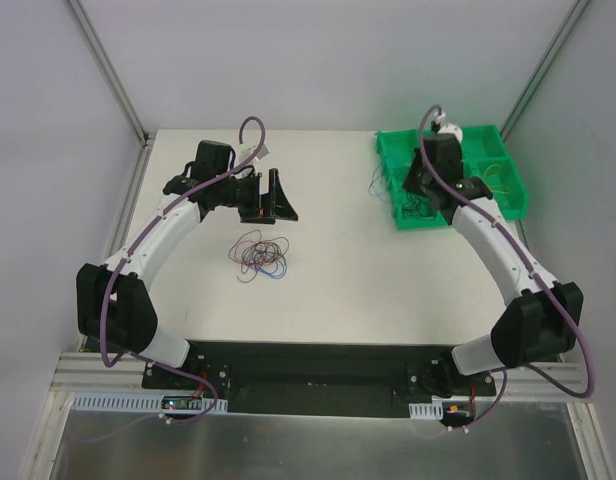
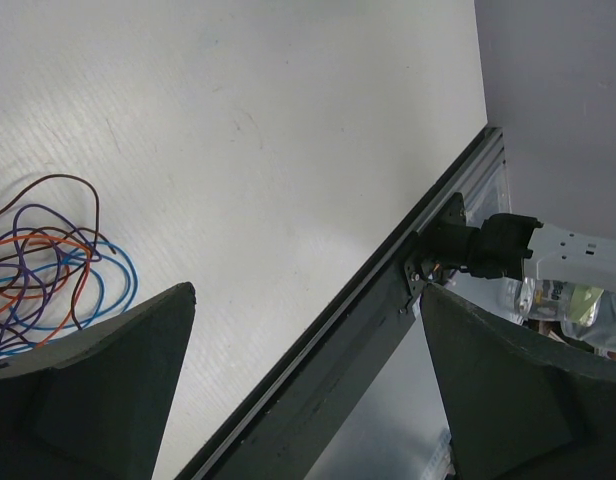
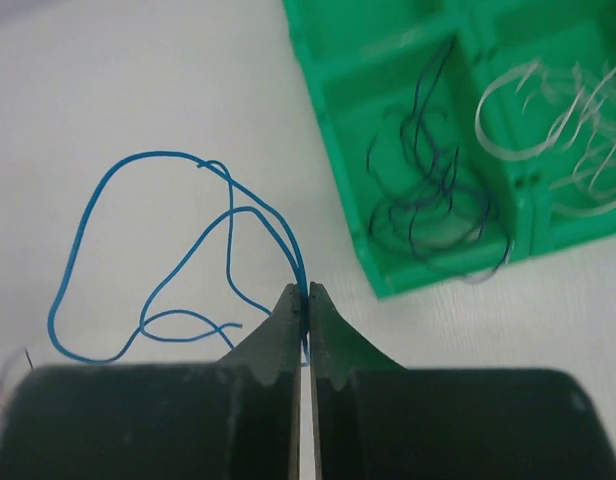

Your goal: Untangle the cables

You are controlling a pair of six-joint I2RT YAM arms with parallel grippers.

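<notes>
Two tools are in play, and only one has work in it. The right tool (image 3: 300, 295) is pinched narrow on a single blue cable (image 3: 158, 153), gripping it where two strands run together. The rest of that cable spreads in loose loops to the left of the frame, over the white surface (image 3: 138, 70). Just to the right sits the green tray (image 3: 333, 120). Its nearest compartment holds dark cables (image 3: 428, 205), and the next one over holds pale cables (image 3: 548, 120).

The step looks like sorting this freed blue cable into the tray. To do it well, I would raise the grip before travelling right, so the trailing loops clear the tray wall instead of snagging on it or dragging the dark cables out. Then centre over the intended compartment, lower until most of the slack has coiled inside, and only then release. Which compartment is meant for blue I cannot tell from these views. A wire this thin may cling to the pads, so a short pause after letting go seems wise.

The left tool (image 2: 306, 295) stands wide and holds nothing, hovering above the surface. The tangle of cables (image 2: 43, 270) lies at the left edge of its view, on the left part of the surface in the overhead view. It should keep off that pile until the right side has finished.
</notes>
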